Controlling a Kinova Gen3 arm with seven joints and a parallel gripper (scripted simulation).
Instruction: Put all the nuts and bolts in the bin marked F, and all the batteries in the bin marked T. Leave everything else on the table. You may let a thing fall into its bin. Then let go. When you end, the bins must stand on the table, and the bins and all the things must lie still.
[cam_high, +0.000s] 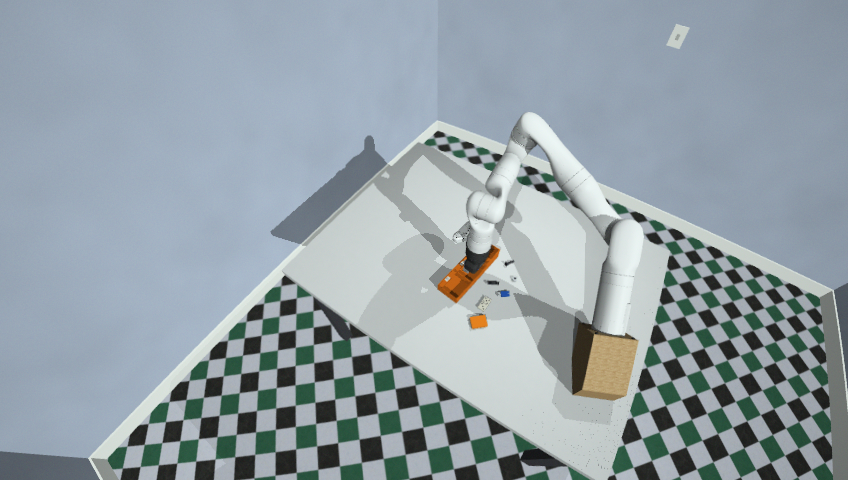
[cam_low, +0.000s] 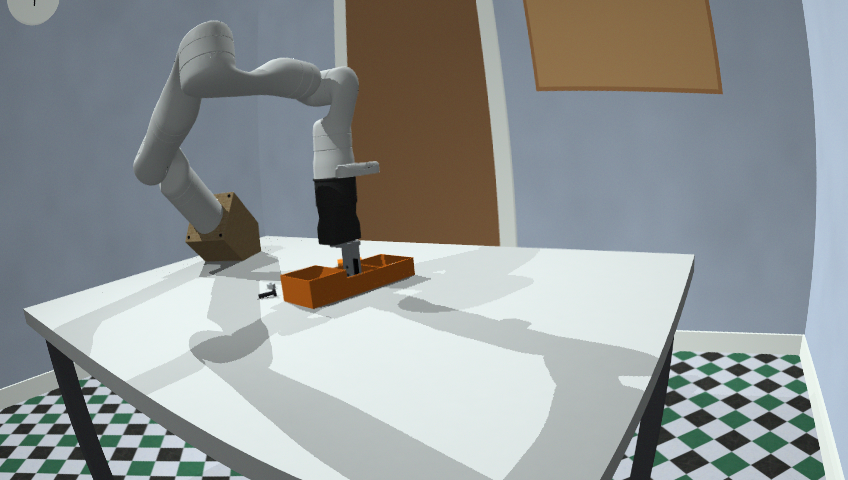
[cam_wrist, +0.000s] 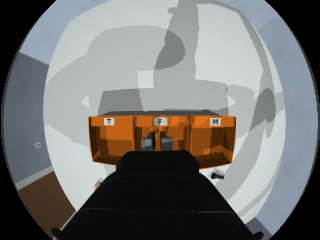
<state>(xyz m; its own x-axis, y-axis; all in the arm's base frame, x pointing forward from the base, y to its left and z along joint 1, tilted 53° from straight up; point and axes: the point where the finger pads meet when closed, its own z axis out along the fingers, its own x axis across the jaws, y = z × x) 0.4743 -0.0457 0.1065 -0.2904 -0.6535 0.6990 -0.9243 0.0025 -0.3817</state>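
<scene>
An orange three-part bin block (cam_high: 440, 287) (cam_low: 297, 292) stands on the table. In the wrist view its labels mark bin T (cam_wrist: 112, 140) at the left, bin F (cam_wrist: 160, 116) in the middle and bin M (cam_wrist: 212, 140) at the right. My gripper (cam_wrist: 157, 137) (cam_low: 352, 274) points down with its fingertips inside bin F. The fingers are a small gap apart, and I see orange bin between them and no thing held. A dark bolt-like piece (cam_high: 508, 262) (cam_low: 267, 294) (cam_wrist: 217, 175), another dark piece (cam_high: 492, 282) and a small grey piece (cam_high: 513, 278) lie beside the bins. Bin F's floor is mostly hidden.
A blue piece (cam_high: 504, 293), a pale dotted block (cam_high: 484, 302) and an orange block (cam_high: 478, 321) lie on the arm-base side of the bins. The walls of the bin block are close around my fingers. The wooden arm base (cam_high: 605, 364) (cam_low: 241, 223) stands farther off.
</scene>
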